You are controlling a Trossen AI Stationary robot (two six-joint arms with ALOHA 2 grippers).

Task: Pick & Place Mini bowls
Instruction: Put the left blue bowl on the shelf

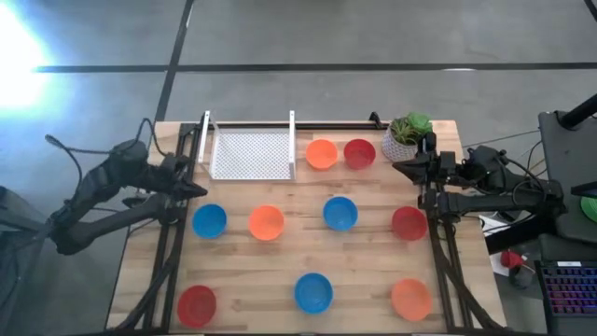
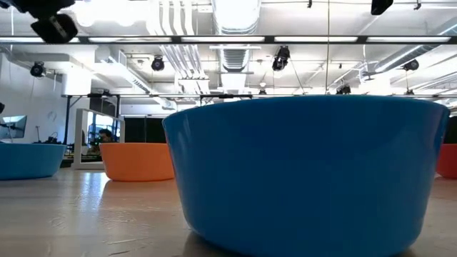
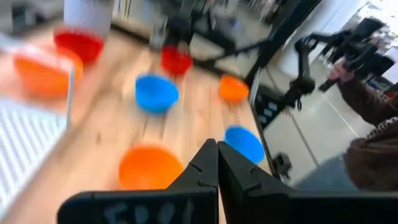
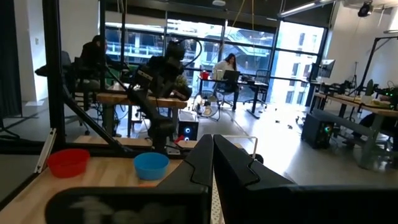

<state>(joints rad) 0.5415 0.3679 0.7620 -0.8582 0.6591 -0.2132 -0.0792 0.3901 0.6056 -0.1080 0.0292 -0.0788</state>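
Item: left pincer (image 1: 198, 190) and right pincer (image 1: 399, 168), both sitting closed, empty; you're needing to open wide over blue mini bowl (image 1: 209, 221)

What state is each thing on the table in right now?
Left pincer: shut, empty, at the table's left edge.
Right pincer: shut, empty, at the right edge.
Nine mini bowls: upright, apart, none stacked.
White tray: empty.
Plant pot: upright in the far right corner.
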